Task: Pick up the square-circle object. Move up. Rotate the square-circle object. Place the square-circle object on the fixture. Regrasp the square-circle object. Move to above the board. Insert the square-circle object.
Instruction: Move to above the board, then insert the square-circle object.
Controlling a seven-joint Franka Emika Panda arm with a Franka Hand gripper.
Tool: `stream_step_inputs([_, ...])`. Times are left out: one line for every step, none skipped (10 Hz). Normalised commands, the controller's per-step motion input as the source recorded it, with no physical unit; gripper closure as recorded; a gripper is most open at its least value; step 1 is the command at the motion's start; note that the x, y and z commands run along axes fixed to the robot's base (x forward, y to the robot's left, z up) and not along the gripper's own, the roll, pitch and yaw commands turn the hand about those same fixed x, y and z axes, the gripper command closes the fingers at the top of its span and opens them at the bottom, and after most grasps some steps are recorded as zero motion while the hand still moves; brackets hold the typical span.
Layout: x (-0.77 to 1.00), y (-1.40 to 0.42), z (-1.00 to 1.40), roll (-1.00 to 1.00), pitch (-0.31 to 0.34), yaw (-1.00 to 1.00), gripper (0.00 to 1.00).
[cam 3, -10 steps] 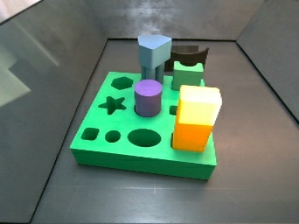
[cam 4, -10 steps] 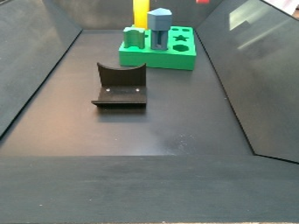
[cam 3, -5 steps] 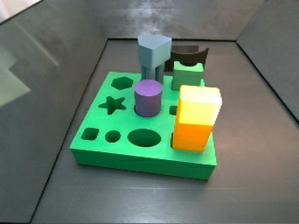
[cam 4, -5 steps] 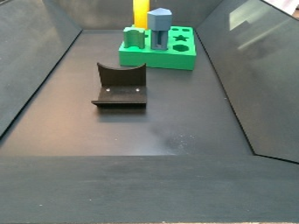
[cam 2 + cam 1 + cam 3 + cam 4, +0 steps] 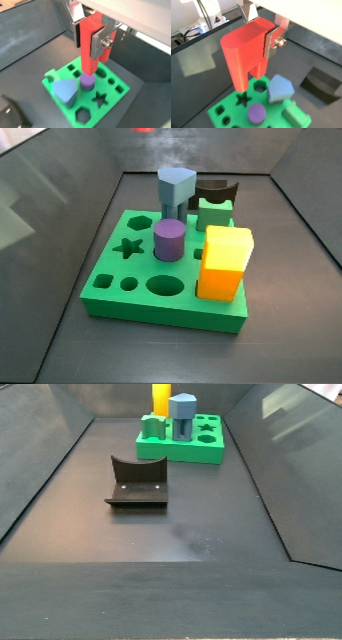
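The red block (image 5: 246,55) hangs upright, clamped between the gripper's (image 5: 93,37) fingers (image 5: 272,42), high above the green board (image 5: 110,95). This looks like the move-above-the-board step; next it must line up with its hole and descend straight.

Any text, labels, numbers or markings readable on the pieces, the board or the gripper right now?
None readable in any view.
The red square-circle object, clamped in the gripper above the board: plain faces.
Board, purple cylinder, yellow block, blue-grey peg: no print.
Fixture: no marks.
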Motion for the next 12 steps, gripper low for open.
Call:
stream_step_inputs([0.20, -0.43, 0.05, 0.03, 0.129, 0.01, 1.00])
stream_step_inputs([0.12, -0.21, 0.04, 0.03, 0.099, 0.01, 1.00])
stream_step_inputs([0.00, 0.00, 0.00, 0.00, 0.000, -0.02, 1.00])
stream_step_inputs([-0.08, 0.00, -0.03, 0.00, -0.024, -0.19, 1.00])
stream_step_inputs([-0.18, -0.21, -0.17, 0.00, -0.130, 0.89, 1.00])
stream_step_inputs([0.00, 0.00, -0.22, 0.00, -0.053, 1.00, 1.00])
stream_step_inputs([0.00, 0.00, -0.22, 0.00, -0.054, 1.00, 1.00])
stream_step_inputs([0.00, 0.00, -0.22, 0.00, -0.054, 1.00, 1.00])
stream_step_inputs([0.00, 0.00, -0.22, 0.00, -0.056, 1.00, 1.00])
stream_step_inputs([0.00, 0.00, -0.22, 0.00, -0.054, 1.00, 1.00])
stream_step_inputs([0.00, 0.00, -0.22, 0.00, -0.054, 1.00, 1.00])
stream_step_inputs([0.00, 0.00, -0.23, 0.00, -0.053, 1.00, 1.00])
